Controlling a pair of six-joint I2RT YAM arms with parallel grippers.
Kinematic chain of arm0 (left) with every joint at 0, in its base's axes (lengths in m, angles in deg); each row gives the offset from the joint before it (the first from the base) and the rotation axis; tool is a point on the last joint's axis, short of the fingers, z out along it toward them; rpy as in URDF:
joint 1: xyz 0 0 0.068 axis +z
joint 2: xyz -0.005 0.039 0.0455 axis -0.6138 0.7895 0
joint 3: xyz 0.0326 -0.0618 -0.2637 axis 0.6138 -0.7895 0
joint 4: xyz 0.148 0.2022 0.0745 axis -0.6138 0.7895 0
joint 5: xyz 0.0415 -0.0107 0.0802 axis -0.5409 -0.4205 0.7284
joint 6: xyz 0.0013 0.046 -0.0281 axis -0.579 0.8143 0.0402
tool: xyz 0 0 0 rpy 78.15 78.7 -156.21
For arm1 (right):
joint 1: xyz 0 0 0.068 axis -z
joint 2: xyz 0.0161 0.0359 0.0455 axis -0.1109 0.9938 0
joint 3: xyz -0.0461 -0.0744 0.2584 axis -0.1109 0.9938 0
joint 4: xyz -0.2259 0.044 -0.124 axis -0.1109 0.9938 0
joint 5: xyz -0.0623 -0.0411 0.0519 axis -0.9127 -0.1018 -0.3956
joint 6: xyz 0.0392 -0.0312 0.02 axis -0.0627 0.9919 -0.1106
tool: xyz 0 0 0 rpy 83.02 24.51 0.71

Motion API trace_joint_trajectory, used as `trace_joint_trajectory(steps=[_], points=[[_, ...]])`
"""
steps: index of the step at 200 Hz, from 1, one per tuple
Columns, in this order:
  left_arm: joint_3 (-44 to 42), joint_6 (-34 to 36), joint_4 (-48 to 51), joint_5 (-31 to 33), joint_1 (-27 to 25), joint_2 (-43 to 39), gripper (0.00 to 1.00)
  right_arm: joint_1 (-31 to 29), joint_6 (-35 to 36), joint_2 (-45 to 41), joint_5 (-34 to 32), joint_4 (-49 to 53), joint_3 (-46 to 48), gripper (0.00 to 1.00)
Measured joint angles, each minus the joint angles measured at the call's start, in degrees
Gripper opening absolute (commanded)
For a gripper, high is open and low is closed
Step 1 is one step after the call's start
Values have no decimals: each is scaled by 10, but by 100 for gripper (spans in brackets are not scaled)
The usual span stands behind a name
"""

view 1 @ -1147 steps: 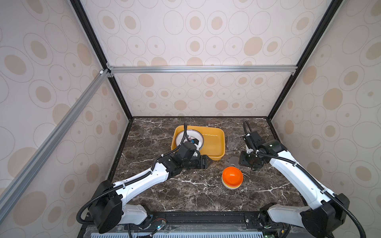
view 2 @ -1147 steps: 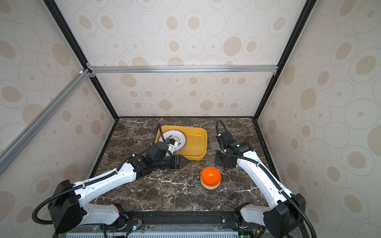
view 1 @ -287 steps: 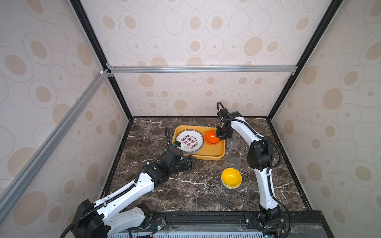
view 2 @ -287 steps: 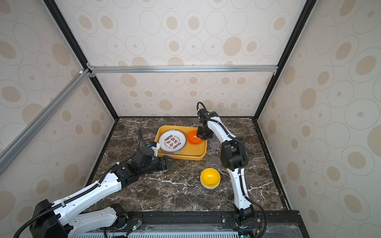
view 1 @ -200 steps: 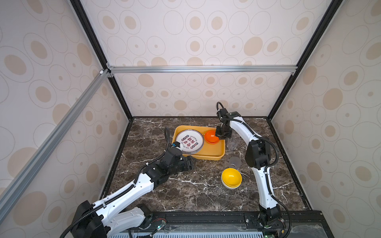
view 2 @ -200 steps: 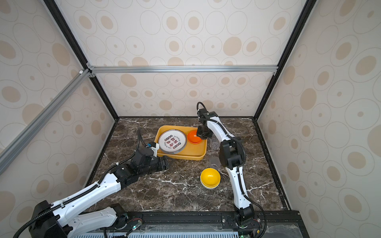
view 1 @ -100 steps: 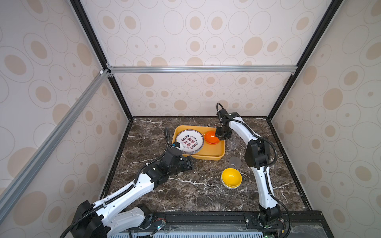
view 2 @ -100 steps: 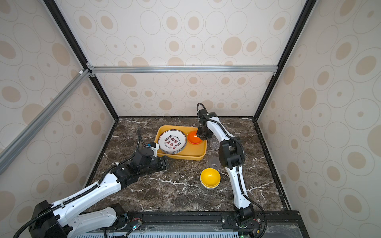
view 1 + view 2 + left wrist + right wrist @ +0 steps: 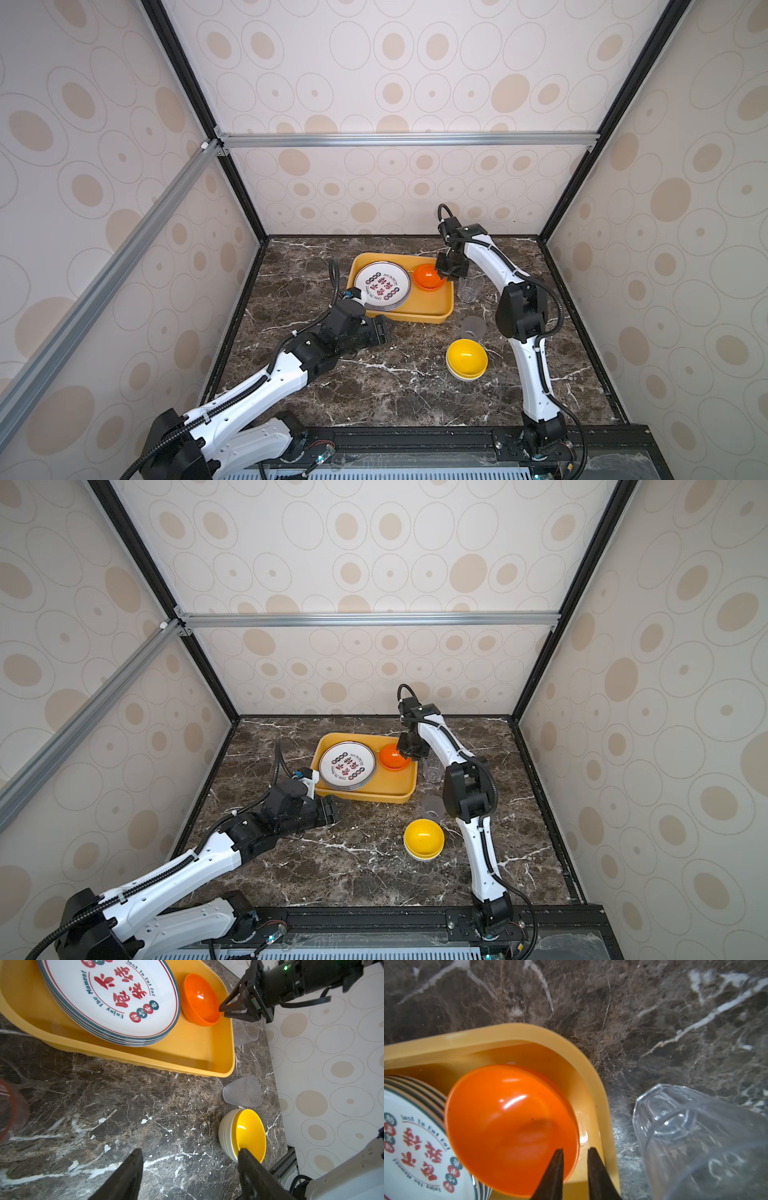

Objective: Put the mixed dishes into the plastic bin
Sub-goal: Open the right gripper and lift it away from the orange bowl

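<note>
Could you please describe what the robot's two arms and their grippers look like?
The left arm and right arm have glossy white tubular links joined by chunky black joints, with black cables running along them. The left gripper and right gripper each carry two slim, dark, tapering fingers on a black body. A small green light glows on the right wrist housing.

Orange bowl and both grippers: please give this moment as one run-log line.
right gripper: open, straddling orange bowl rim | orange bowl: in plastic bin beside plates | left gripper: open, empty | yellow bowl: on table
</note>
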Motion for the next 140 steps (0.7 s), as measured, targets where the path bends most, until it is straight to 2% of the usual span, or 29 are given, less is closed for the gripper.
trace_joint_trajectory(steps=[49,140], points=[[-4,0,-1,-5,0,-3,72,-12,10,-88,-6,-7,54,29],[-1,21,-12,-66,-2,37,71,-24,33,-333,7,-75,324,43]])
